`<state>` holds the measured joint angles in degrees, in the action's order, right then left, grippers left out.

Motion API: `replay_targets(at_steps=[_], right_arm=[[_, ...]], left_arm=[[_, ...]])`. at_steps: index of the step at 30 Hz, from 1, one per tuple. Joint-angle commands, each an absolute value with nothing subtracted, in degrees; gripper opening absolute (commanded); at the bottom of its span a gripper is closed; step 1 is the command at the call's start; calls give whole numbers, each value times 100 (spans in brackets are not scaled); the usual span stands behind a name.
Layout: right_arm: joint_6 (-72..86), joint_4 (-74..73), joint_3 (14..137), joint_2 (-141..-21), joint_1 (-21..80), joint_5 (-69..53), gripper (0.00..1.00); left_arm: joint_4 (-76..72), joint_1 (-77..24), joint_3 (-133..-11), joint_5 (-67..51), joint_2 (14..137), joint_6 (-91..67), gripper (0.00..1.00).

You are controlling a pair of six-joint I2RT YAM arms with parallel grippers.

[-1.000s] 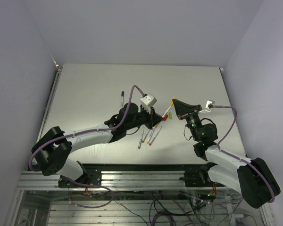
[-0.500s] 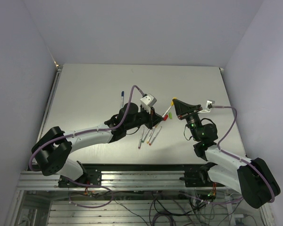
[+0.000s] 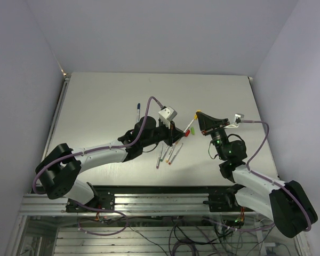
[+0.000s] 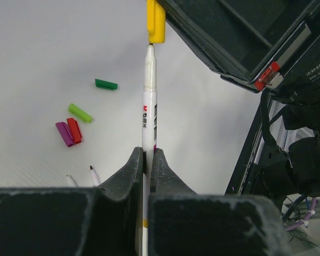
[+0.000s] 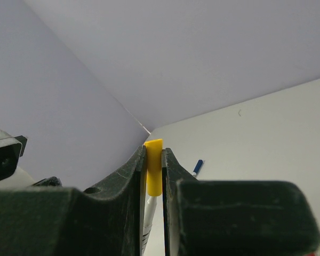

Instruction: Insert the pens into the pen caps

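Held pen [image 4: 149,114]: white barrel, upright in the middle of the left wrist view, nib pointing up. The nib meets the open end of the yellow cap [image 4: 156,22]. Whether it sits inside cannot be told.
Yellow cap: top centre of the left wrist view, in line with the pen. In the right wrist view it stands between that arm's fingers, with the white barrel just below it.
Left gripper [image 4: 148,156]: jaws pinched tight on the lower barrel of the held pen.
Right gripper [image 5: 153,153]: jaws nearly closed, clamped on the yellow cap, which fills the narrow gap.
From above: the two grippers face each other at the centre of the frame, and the pen slants between them above the table [image 3: 101,101].
Loose caps: at the left of the left wrist view, on the table. The dark green cap [image 4: 105,84] lies highest, the light green cap [image 4: 80,113] below it. The purple cap [image 4: 64,134] and red cap [image 4: 74,130] lie side by side, touching.
Loose pens [image 3: 167,154]: a small group just below the left gripper in the top view. Two nibs poke in at the lower left of the left wrist view.
Blue pen [image 3: 138,112]: alone, up and left of the left gripper, well apart from the rest.
In the way: the right arm's black body fills the upper right of the left wrist view, close beside the cap. The left gripper's fingers cover part of the pen's lower barrel.
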<state>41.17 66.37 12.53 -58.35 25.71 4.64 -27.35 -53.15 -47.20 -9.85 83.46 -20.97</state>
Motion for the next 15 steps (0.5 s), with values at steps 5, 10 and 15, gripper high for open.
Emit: replay_targets(at_steps=[5,10,15], right_arm=[[4441,7096,1176,-6062,2584,374,0],[4509,7162,1169,-6136,2605,327,0],[4551,7115,1174,-6161,2641,255,0]], left_arm=[[-3084,-5364,-4803,-1065,8316,-2061,7],[-3115,-5369,-4785,-1029,8292,-2057,7],[-3316,-5362,-4691,-922,8236,-2136,7]])
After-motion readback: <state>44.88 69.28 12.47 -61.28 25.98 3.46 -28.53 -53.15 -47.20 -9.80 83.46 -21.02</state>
